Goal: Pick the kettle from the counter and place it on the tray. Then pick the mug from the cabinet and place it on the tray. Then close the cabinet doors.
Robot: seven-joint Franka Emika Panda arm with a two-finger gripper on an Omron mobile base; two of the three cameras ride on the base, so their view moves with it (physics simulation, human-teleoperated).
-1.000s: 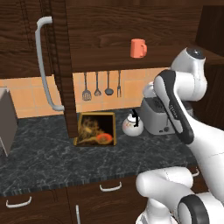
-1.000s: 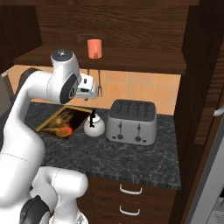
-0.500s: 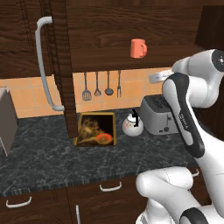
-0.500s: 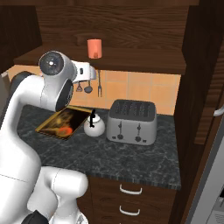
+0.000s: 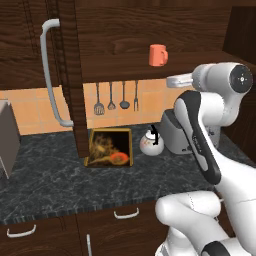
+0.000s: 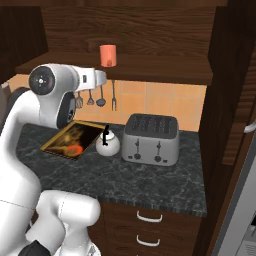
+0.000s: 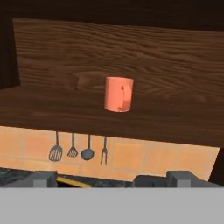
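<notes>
Dark counter (image 5: 60, 180): kettle (image 5: 151, 143) right of tray (image 5: 109, 147), unloaded; mug (image 7: 118, 94) on cabinet (image 7: 131, 48) shelf; gripper (image 7: 111, 178) jaws parted, empty.

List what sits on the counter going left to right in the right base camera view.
tray → kettle → toaster

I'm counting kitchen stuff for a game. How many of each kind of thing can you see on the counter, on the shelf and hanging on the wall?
Kettle: 1
Tray: 1
Toaster: 1
Mug: 1
Hanging utensils: 4
Total: 8
</notes>
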